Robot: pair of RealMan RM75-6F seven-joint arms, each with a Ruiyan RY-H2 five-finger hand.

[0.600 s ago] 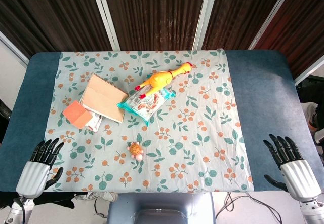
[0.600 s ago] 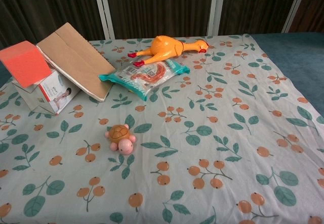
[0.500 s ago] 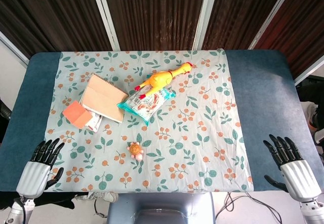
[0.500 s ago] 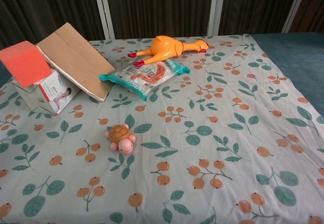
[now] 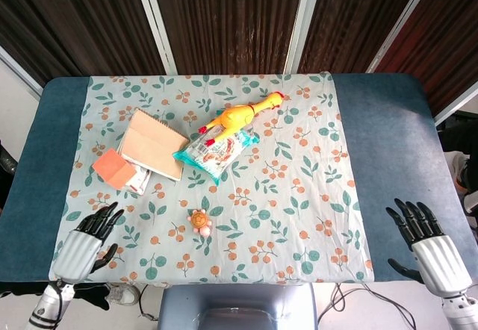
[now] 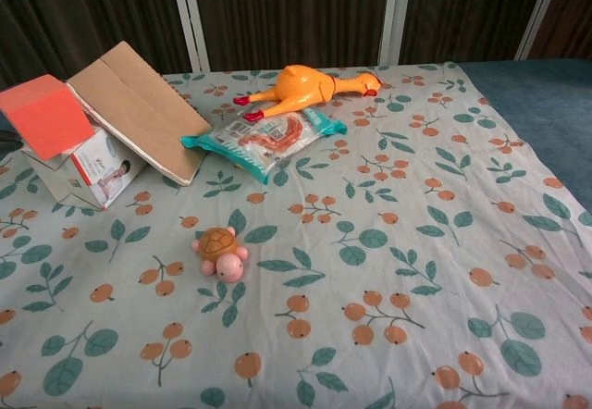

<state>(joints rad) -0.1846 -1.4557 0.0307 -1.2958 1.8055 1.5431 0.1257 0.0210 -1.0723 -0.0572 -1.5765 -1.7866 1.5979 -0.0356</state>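
Left hand (image 5: 84, 246) hovers empty, fingers spread, over the floral cloth's (image 5: 299, 195) near-left corner, white box and orange block nearest. Right hand (image 5: 429, 249) empty, fingers spread, at blue table (image 5: 388, 136) edge.

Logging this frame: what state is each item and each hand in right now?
left hand: open, empty, over the near left edge of the cloth
right hand: open, empty, off the cloth at the near right
turtle toy: upright, alone on the cloth
rubber chicken: lying on its side
snack packet: sealed, lying flat
notebook: closed, tilted against the box
white box: closed
orange block: resting tilted on the box
floral cloth: spread, lightly creased
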